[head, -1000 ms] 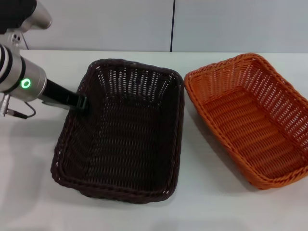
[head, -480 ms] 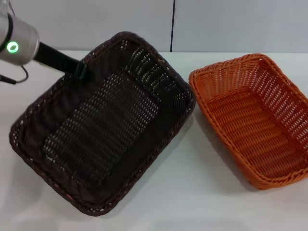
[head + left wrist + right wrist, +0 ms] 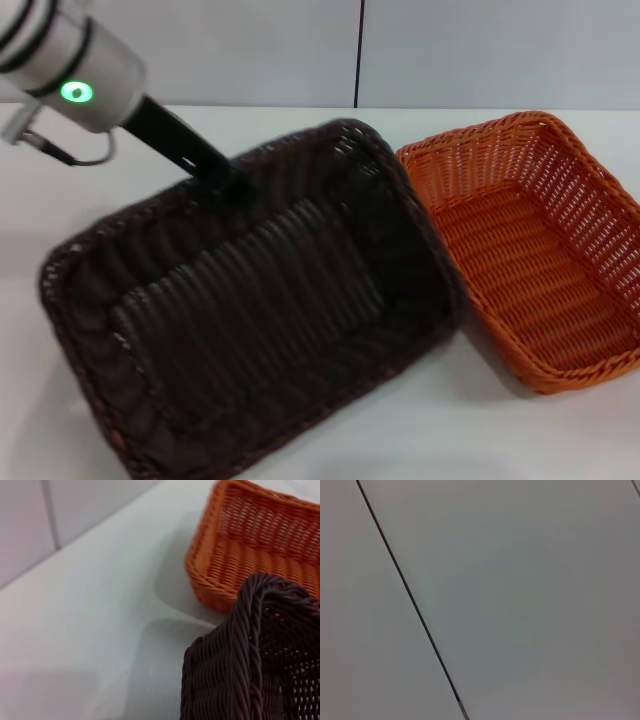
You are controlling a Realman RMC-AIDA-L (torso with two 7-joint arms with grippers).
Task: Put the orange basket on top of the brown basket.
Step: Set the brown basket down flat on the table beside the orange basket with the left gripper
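Only the head view takes in the left gripper [image 3: 228,183], its jaws clamped on the far rim of the brown basket [image 3: 250,320], which is tilted up at eight o'clock of the orange basket [image 3: 530,245]. The left wrist view shows the two rims near each other, with bare white surface [image 3: 85,630] beside them. The right wrist view shows only a wall panel [image 3: 520,590].

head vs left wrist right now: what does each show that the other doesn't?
Head only: the left gripper with its jaws shut on the far rim of the brown basket, which hangs tilted and lifted, its right edge overlapping the orange basket; both baskets nearly whole. The right gripper shows in neither.
Left wrist only: a close look at the brown basket's braided rim and outer weave, and the shadow under it on the table.
Both: the brown basket beside the orange basket, which sits flat on the white table, and the wall behind.
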